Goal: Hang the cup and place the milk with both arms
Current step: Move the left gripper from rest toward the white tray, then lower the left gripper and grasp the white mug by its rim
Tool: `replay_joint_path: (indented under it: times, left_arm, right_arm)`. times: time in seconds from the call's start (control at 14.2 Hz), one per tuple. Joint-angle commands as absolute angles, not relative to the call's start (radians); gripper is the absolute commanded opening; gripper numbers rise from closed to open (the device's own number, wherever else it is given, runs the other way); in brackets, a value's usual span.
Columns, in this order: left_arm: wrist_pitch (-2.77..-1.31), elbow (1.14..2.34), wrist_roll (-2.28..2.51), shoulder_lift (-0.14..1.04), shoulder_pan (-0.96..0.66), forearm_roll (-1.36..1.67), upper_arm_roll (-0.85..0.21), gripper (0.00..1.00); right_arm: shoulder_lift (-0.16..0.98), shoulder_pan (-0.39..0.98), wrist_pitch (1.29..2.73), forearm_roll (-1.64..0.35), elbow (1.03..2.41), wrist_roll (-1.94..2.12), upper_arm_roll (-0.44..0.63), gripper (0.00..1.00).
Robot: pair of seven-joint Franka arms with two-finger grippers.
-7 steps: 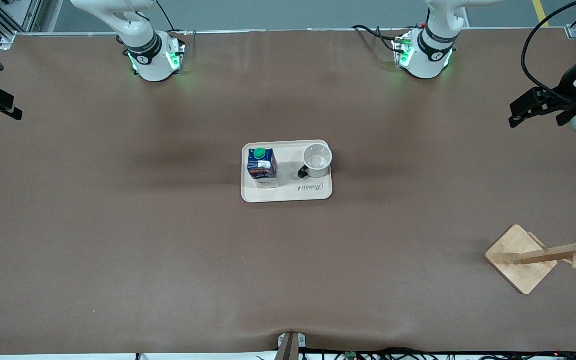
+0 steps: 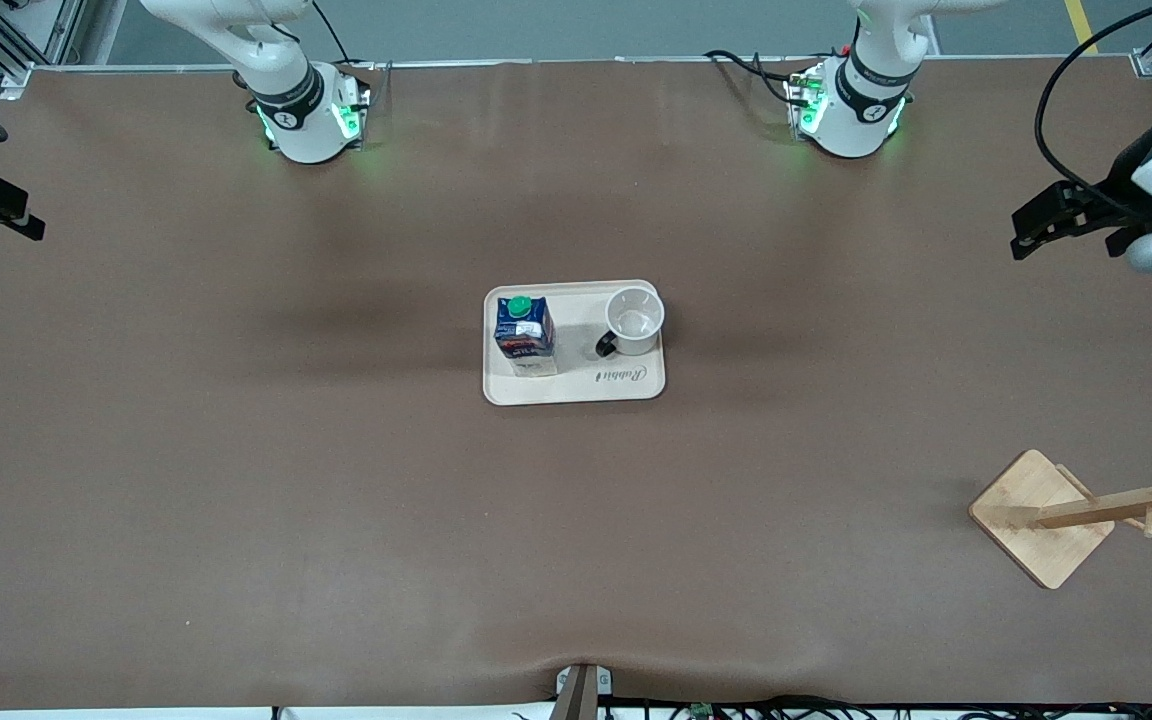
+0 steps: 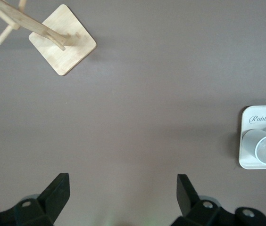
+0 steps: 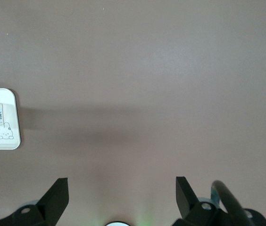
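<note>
Both grippers' spread fingers (image 3: 57, 193) plain in wrist views, cup's (image 2: 634, 320) face seemingly hidden.

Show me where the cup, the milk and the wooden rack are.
cup (image 2: 634, 322), front view, on the white rim and inside.
milk (image 2: 524, 338), front view, on the blue side under the green cap.
wooden rack (image 2: 1040, 518), front view, on its square base.

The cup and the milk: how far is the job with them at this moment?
Nothing looks done yet. The cup and the milk carton both stand on the tray. Nothing is in hand: the left tool and the right tool are open and empty over bare table. Left: hang the cup on the wooden rack and place the milk.
</note>
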State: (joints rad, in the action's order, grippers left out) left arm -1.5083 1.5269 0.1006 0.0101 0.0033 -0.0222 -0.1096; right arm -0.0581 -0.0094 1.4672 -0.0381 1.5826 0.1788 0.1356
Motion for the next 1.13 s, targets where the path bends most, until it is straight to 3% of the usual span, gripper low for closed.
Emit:
replay_joint_path:
  times: [0.0, 0.28, 0.56, 1.06]
  left_arm:
    - [-1.519, 1.486, 0.109, 0.092, -0.014, -0.049, -0.171, 1.00]
    - [-1.598, 1.529, 0.118, 0.161, -0.093, -0.046, -0.218, 1.00]
    - [-1.756, 1.669, 0.137, 0.181, -0.240, -0.046, -0.218, 1.00]
    - [-1.857, 1.678, 0.112, 0.351, -0.406, -0.048, -0.222, 1.00]
  right_arm:
    - [-0.066, -0.029, 1.457, -0.057, 1.577, 0.190, 0.126, 1.00]
    - [-0.066, -0.031, 1.457, -0.057, 1.578, 0.190, 0.126, 1.00]
    - [-0.066, -0.031, 1.457, -0.057, 1.577, 0.190, 0.126, 1.00]
    - [-0.045, -0.032, 1.456, -0.055, 1.543, 0.198, 0.126, 1.00]
